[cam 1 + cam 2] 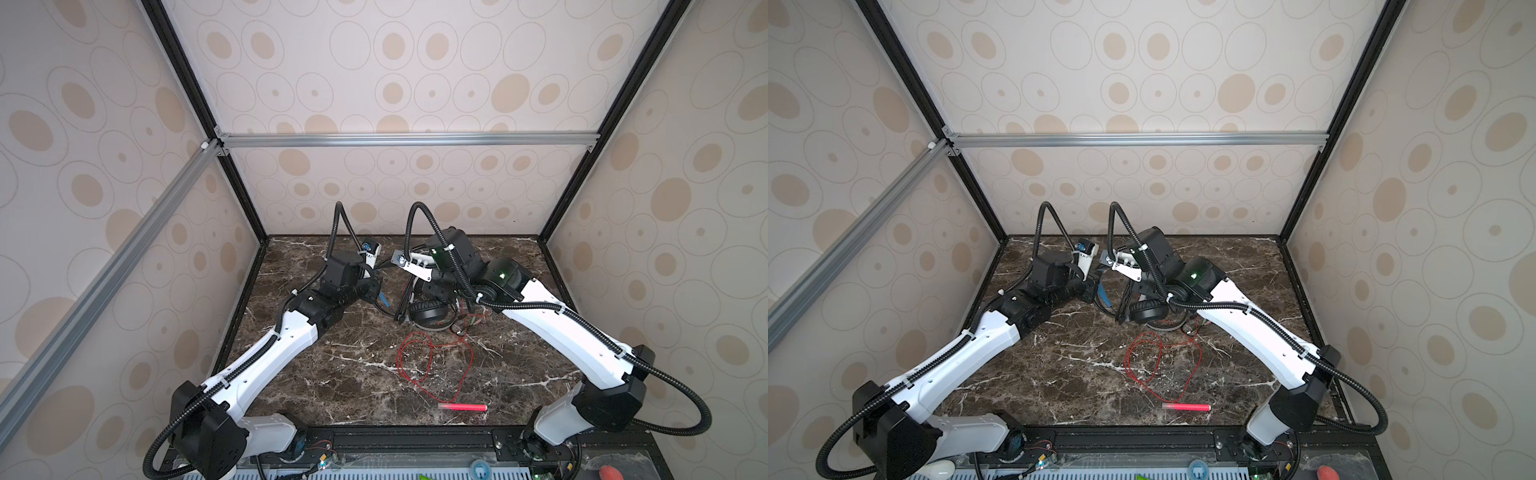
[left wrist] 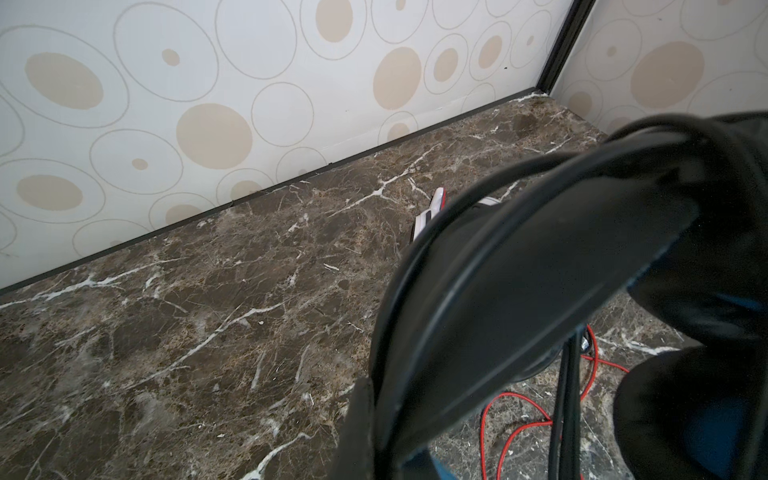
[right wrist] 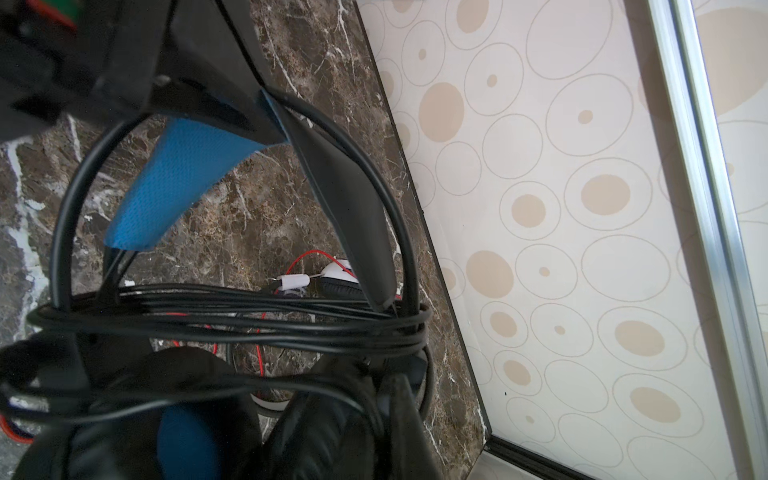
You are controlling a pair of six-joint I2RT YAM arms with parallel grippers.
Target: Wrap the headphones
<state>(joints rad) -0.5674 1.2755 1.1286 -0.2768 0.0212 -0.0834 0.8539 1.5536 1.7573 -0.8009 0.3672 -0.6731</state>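
Marble surface [image 1: 332, 374]: one cable wound, one loose.
Nearest, the red cable [image 1: 415, 361] sprawls (unwrapped). Further back, left fingers [image 2: 359, 415] and right fingers [image 1: 434, 286] are closed, seemingly pinching the black headset [image 1: 428, 313], which is coiled in its cable. The white headset [image 3: 338, 270] lies beyond. Likely next: release, gather red.

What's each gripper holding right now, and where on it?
Left gripper: black headset, by its headband. Right gripper: jaws shut near the ear cups; hold unclear.

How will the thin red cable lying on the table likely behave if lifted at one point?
Probably floppy: the red cable lies in loose, irregular loops. Likely light, being so thin. May snag near the black headset.
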